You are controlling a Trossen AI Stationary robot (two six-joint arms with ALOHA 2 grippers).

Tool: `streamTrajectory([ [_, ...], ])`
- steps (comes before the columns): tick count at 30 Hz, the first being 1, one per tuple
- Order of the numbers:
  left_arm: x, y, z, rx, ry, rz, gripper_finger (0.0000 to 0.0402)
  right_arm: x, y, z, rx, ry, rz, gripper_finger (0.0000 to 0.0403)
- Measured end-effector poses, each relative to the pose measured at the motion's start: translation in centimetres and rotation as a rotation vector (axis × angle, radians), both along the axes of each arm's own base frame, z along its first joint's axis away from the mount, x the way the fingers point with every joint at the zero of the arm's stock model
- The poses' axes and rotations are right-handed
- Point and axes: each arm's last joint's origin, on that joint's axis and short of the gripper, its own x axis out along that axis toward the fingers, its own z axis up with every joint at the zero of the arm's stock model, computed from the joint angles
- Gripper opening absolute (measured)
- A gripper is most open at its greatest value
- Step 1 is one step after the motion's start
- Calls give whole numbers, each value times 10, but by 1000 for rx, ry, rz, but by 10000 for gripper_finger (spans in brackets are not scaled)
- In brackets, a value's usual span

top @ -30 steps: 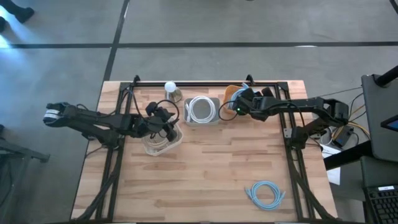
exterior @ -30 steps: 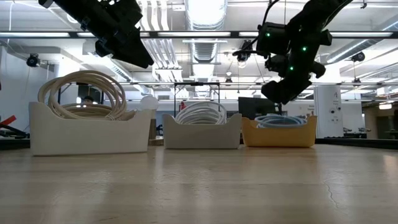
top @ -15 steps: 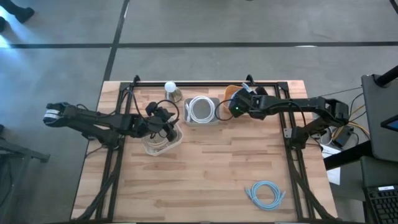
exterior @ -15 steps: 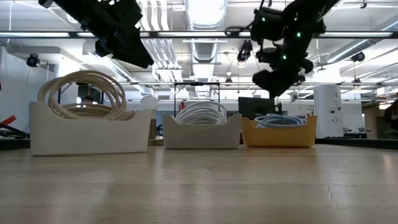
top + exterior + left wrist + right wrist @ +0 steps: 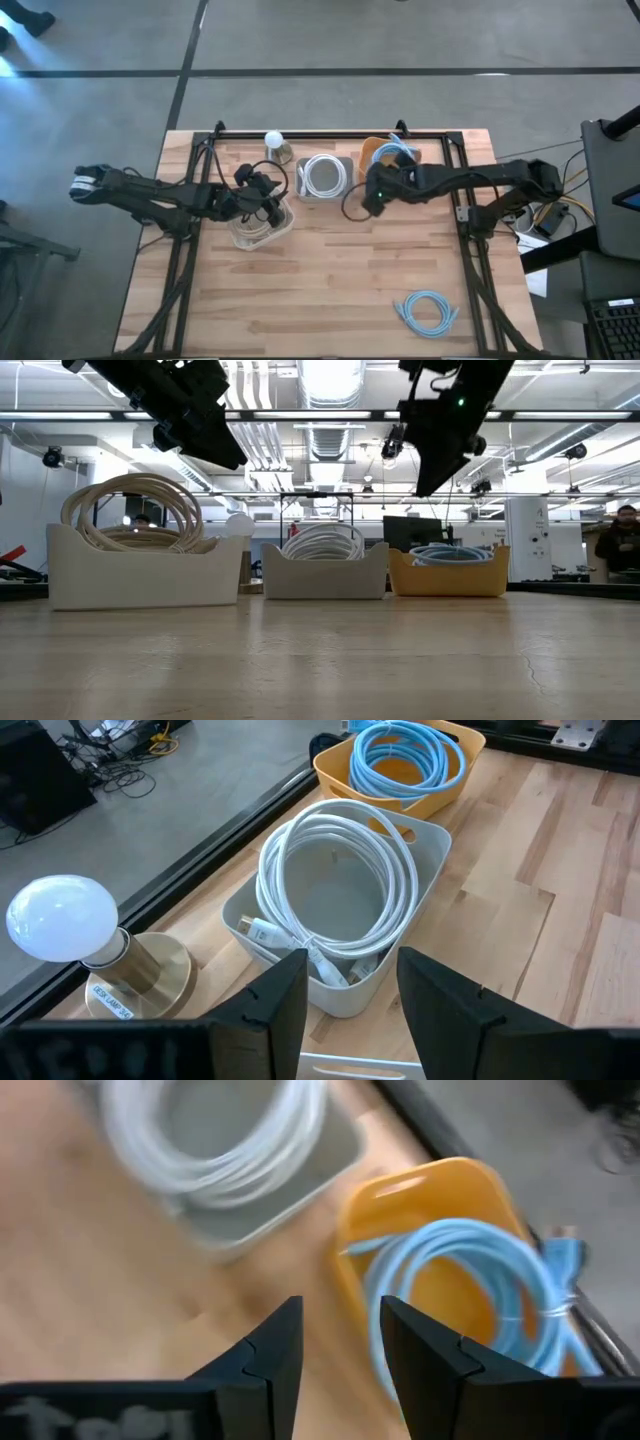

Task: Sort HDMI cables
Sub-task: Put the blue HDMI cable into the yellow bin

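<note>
One light blue HDMI coil (image 5: 427,310) lies flat on the bare wood near the table's near right corner. Beige coils (image 5: 135,510) fill the white bin (image 5: 262,228), standing above its rim. A white coil (image 5: 340,890) sits in the grey bin (image 5: 324,177). Another light blue coil (image 5: 480,1285) lies in the orange bin (image 5: 388,153). My left gripper (image 5: 277,203) hangs open and empty above the white bin. My right gripper (image 5: 366,200) is open and empty, in the air on the near side of the grey and orange bins.
A lamp with a white bulb (image 5: 274,143) stands at the far edge, left of the grey bin. The three bins form a row across the far half of the table. Bare wood (image 5: 330,280) stretches across the near half. A person (image 5: 620,545) stands far off in the room.
My right gripper has drawn back from above the orange bin, moving toward the near edge and slightly left while rising. The light blue coil stays in the orange bin.
</note>
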Motion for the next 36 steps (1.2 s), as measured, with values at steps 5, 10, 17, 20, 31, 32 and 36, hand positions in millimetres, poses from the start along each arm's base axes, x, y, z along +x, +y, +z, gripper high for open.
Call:
streamTrajectory([
  [5, 0, 0, 0, 0, 0, 0, 161, -2, 30, 4, 113, 28, 89, 125],
  [10, 0, 0, 0, 0, 0, 0, 161, -10, 59, -5, 293, 90, 198, 123],
  [17, 0, 0, 0, -4, -3, 2, 161, -31, 101, -29, 612, 222, 246, 123],
  [20, 0, 0, 0, -4, -3, 2, 161, -42, 120, -39, 677, 283, 267, 123],
  [31, 0, 0, 0, -23, -19, 14, 161, -89, 173, -67, 860, 493, 201, 123],
  [32, 0, 0, 0, -25, -20, 15, 161, -92, 176, -69, 862, 492, 192, 123],
  [36, 0, 0, 0, -34, -28, 21, 161, -98, 185, -83, 897, 449, 196, 123],
])
